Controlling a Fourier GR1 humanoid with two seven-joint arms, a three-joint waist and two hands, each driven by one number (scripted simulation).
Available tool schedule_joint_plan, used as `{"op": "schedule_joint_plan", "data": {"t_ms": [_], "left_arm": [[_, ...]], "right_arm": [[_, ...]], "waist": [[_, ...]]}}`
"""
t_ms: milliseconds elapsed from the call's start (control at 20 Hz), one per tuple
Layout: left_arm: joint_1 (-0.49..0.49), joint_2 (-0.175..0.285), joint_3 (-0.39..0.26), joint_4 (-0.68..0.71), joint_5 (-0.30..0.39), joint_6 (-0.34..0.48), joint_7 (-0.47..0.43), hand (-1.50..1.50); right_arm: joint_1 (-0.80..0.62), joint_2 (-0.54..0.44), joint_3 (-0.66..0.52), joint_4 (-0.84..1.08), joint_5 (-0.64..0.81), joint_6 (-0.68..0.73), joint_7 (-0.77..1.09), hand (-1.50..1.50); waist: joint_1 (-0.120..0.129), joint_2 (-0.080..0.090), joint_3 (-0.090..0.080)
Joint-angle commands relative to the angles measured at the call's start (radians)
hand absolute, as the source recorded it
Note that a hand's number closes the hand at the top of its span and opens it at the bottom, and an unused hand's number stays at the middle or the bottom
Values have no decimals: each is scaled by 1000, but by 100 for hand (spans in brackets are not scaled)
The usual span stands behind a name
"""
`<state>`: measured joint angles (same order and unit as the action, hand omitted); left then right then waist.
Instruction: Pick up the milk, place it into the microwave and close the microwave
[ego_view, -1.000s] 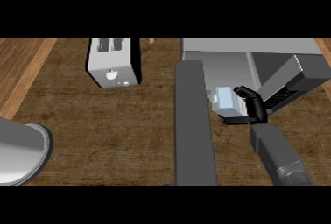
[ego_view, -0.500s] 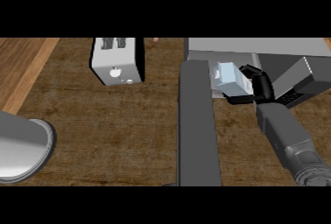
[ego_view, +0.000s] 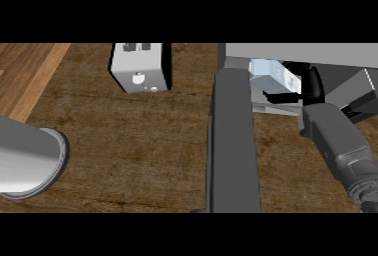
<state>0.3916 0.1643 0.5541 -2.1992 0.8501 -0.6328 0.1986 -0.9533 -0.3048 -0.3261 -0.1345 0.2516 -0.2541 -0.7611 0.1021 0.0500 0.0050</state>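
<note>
The milk carton (ego_view: 270, 76), pale blue and white, is at the mouth of the grey microwave (ego_view: 295, 52) at the top right. My right hand (ego_view: 308, 85) is curled round the carton from its right side, with the grey forearm running down to the lower right. The microwave's dark door (ego_view: 233, 145) stands swung open, running as a long bar down the middle of the view. At the left edge a large grey cylinder (ego_view: 26, 157) shows, standing on the counter; no left hand shows.
A white toaster (ego_view: 140, 67) stands on the dark wooden counter (ego_view: 133, 140) at the top, left of the open door. A lighter wooden strip (ego_view: 29, 75) runs along the far left.
My right hand has carried the milk carton up and away from me, from beside the open door to the microwave's opening. The view has shifted a little.
</note>
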Motion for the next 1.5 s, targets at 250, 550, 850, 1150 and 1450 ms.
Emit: {"op": "schedule_joint_plan", "data": {"t_ms": [250,550,850,1150,1450], "left_arm": [[-44,25,-8,22,-3,-2,6,-150],[-72,28,-22,20,-15,6,9,-150],[-106,48,-20,42,-12,7,8,-150],[-114,58,-18,66,-35,-2,11,-150],[-138,75,-12,70,-61,-4,9,-150]], "right_arm": [[-24,-54,-6,21,14,-102,37,150],[-48,-90,-24,29,2,-112,66,150],[-85,-136,-27,32,6,-117,101,150],[-68,-130,-40,31,-3,-124,71,150],[-75,-152,-34,37,6,-108,74,150]], "waist": [[40,25,3],[52,33,5],[74,45,6],[83,52,8],[87,55,8]]}}
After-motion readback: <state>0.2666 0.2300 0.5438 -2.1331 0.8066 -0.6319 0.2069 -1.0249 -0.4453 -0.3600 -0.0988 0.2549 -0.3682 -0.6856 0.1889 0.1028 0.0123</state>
